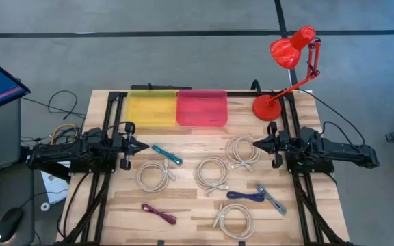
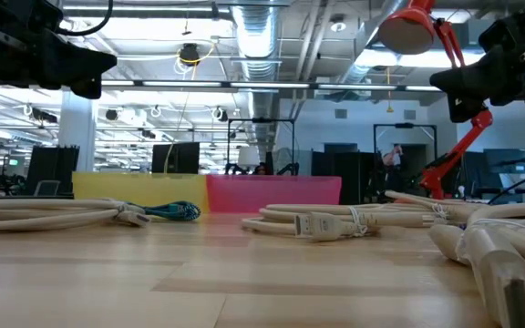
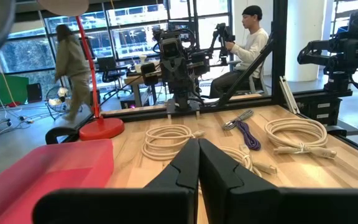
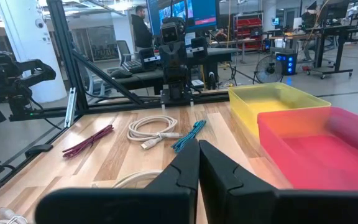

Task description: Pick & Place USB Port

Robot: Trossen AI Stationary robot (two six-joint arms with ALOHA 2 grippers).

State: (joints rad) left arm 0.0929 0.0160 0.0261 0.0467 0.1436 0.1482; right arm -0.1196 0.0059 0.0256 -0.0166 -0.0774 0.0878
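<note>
Table (image 1: 183,198) bare along the far-left corner and the near-right corner. Yellow bin (image 1: 152,108) and red bin (image 1: 202,108) side by side at the far edge, lamp (image 1: 279,82) at the far-right corner. White cables (image 1: 213,172) coiled mid-table; teal cable (image 1: 167,154), blue cable (image 1: 246,196) and maroon cable (image 1: 159,213) between them. Left gripper (image 1: 137,145) at the left edge, right gripper (image 1: 257,144) at the right edge, both level, raised, fingers pressed together, holding nothing.

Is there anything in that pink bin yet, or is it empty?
Empty. The high view shows the pink bin with a bare floor, and the right wrist view shows no cable inside it; all cables lie on the table.
</note>
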